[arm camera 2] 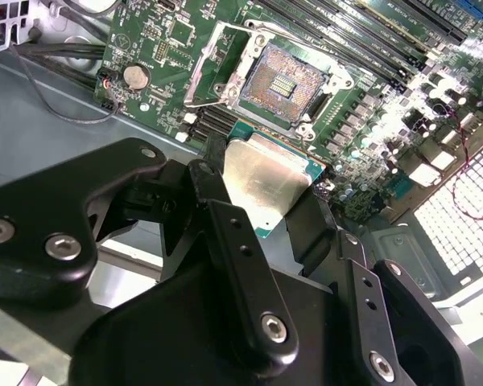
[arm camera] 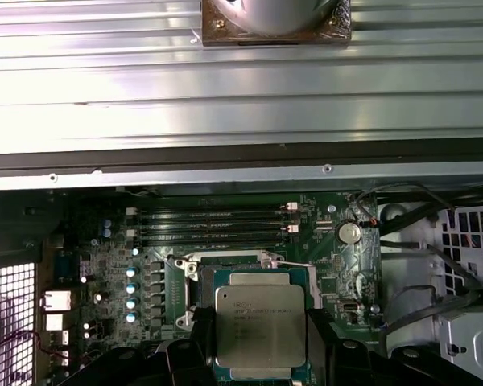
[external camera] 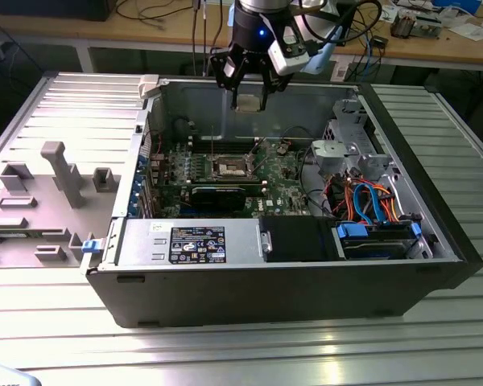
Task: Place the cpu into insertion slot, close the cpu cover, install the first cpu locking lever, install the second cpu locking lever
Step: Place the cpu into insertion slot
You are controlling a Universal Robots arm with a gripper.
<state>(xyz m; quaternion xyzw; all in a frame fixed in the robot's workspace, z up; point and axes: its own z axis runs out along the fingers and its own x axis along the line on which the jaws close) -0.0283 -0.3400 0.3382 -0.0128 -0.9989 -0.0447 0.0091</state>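
My gripper (external camera: 248, 100) hangs over the motherboard in the open computer case (external camera: 435, 241), shut on the cpu (external camera: 247, 102). In both wrist views the cpu (arm camera 2: 266, 183) (arm camera: 262, 326) is a flat silvery-tan square clamped between the two black fingers (arm camera 2: 217, 181) (arm camera: 175, 354). The insertion slot (arm camera 2: 286, 80) (external camera: 229, 167) lies below on the green motherboard with its dark centre bare. The cpu cover (arm camera 2: 203, 68) is swung up at one edge of the slot. In the first wrist view the held cpu hides much of the slot (arm camera: 225, 269).
Long memory slots (arm camera: 213, 223) run beside the socket. A long black card (external camera: 217, 193) lies in front of it. Drive bays and coloured cables (external camera: 370, 201) fill the exterior view's right. A grey fixture (external camera: 56, 173) stands outside the case on the exterior view's left.
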